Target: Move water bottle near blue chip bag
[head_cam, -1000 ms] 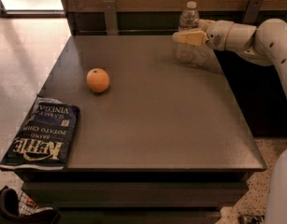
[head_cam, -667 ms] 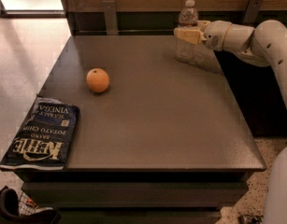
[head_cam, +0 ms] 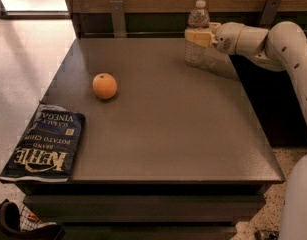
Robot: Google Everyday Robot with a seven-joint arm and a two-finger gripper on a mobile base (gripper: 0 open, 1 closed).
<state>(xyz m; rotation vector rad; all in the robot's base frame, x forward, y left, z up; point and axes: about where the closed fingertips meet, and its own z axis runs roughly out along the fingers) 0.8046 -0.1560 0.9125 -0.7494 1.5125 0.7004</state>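
Observation:
The water bottle [head_cam: 197, 51] is clear with a white cap and stands upright at the far right of the dark table [head_cam: 163, 129]. My gripper [head_cam: 198, 36] reaches in from the right and its tan fingers [head_cam: 193, 36] are closed around the bottle's middle. The bottle's base is at or just above the tabletop; I cannot tell which. The blue chip bag [head_cam: 45, 144] lies flat at the table's front left corner, far from the bottle, overhanging the edge a little.
An orange [head_cam: 104, 86] sits on the left half of the table, between bottle and bag. A wooden wall panel with metal brackets [head_cam: 118, 16] runs behind the table. My white arm [head_cam: 288, 49] spans the right side. Dark objects [head_cam: 13, 224] lie on the floor at front left.
The gripper and the bottle have shifted slightly left together. The orange and the chip bag have not moved.

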